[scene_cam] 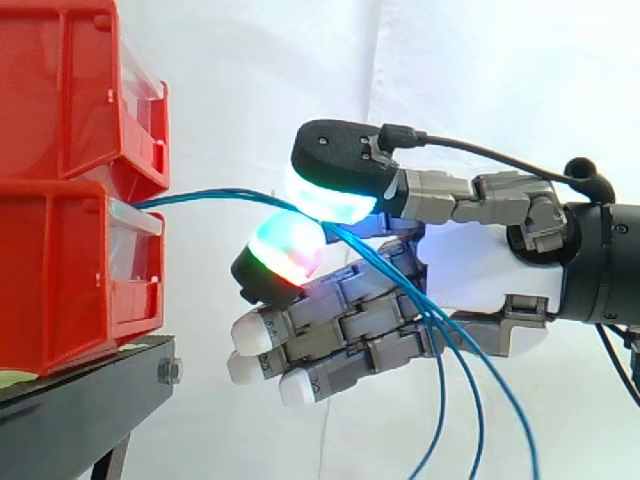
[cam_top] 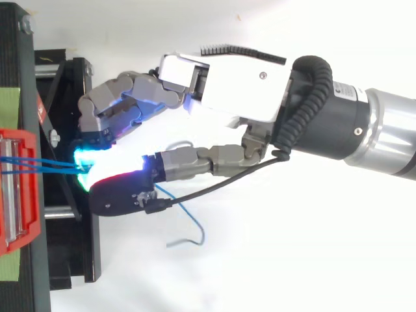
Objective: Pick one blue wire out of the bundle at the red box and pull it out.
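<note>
Blue wires (scene_cam: 210, 195) leave the front opening of the lower red box (scene_cam: 60, 270), which sits at the edge of the black stand (scene_cam: 80, 400) nearest the hand (scene_cam: 470, 270). They cross the open gap almost level and run into a pinch between the thumb and one of the fingers (scene_cam: 290, 250), whose glowing pads are pressed together on them. The other fingers lie fairly straight underneath and hold nothing. Past the pinch, several strands fall across the palm and hang slack towards the bottom of the side view. From above, two thin lines (cam_top: 39, 166) meet at the lit pads just off the box's front. So more than one strand may be caught, though I cannot tell the exact count.

These strands look very light and limp, with a smooth sleeve that is likely to slide through soft pads unless the squeeze is firm. They should bend freely and carry no push, only a pull. The best hold seems to be on the short stretch between box and hand, though the strands run too close together there to single one out easily. A straight draw away from the box, along the wire's own line, should avoid dragging its neighbours or tugging the box on the stand.
</note>
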